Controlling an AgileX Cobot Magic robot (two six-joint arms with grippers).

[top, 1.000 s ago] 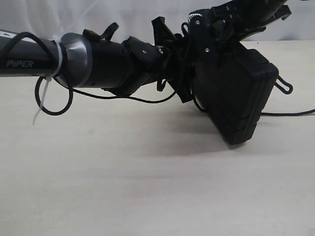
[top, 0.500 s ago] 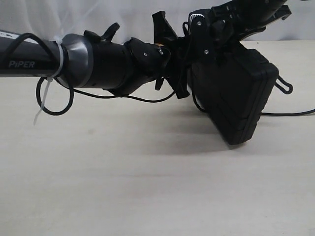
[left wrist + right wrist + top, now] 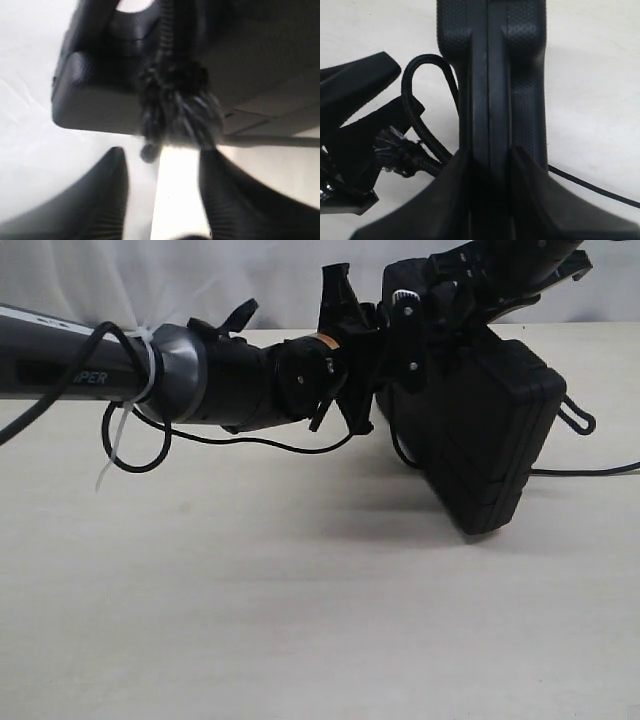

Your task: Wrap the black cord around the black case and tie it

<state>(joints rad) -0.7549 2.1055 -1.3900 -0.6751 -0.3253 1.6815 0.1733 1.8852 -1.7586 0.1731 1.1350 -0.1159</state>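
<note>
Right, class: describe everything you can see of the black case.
The black case is a flat, matte plastic box, pebble-textured, with a seam running along its edge. The right gripper clamps that edge, holding it tilted over the table. The black cord loops beside it, its frayed end near one face.

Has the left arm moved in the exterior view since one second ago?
Yes. The left arm has shifted right, toward the case, which stays put.

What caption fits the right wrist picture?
Right jaws clamp the case; the cord loops beside it.
</note>
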